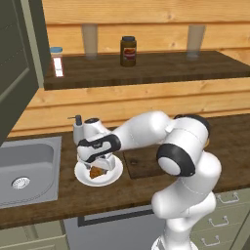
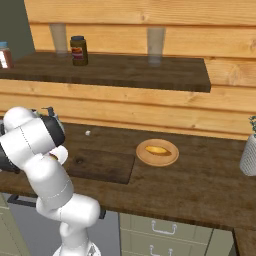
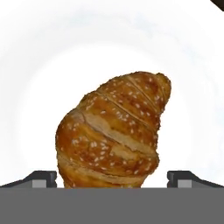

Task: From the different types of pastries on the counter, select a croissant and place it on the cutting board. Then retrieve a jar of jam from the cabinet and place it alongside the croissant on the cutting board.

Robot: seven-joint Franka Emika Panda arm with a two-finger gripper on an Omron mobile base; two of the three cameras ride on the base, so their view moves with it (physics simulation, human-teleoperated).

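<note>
Jaws wide, croissant (image 3: pixel 114 133) between the 2 tips on white plate (image 3: pixel 39 74). Light, flaky, crushable: pinch thick middle gently.

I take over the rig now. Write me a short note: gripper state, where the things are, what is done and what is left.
Gripper: open, low over the croissant, one finger on each side, not closed yet.
Croissant: on the white plate, left of the cutting board.
Other pastry: on the tan plate, right of the board.
Done: approach only. Nothing is on the board.
Left: grasp croissant, put it on the board; then bring the jam jar from the cabinet.
</note>
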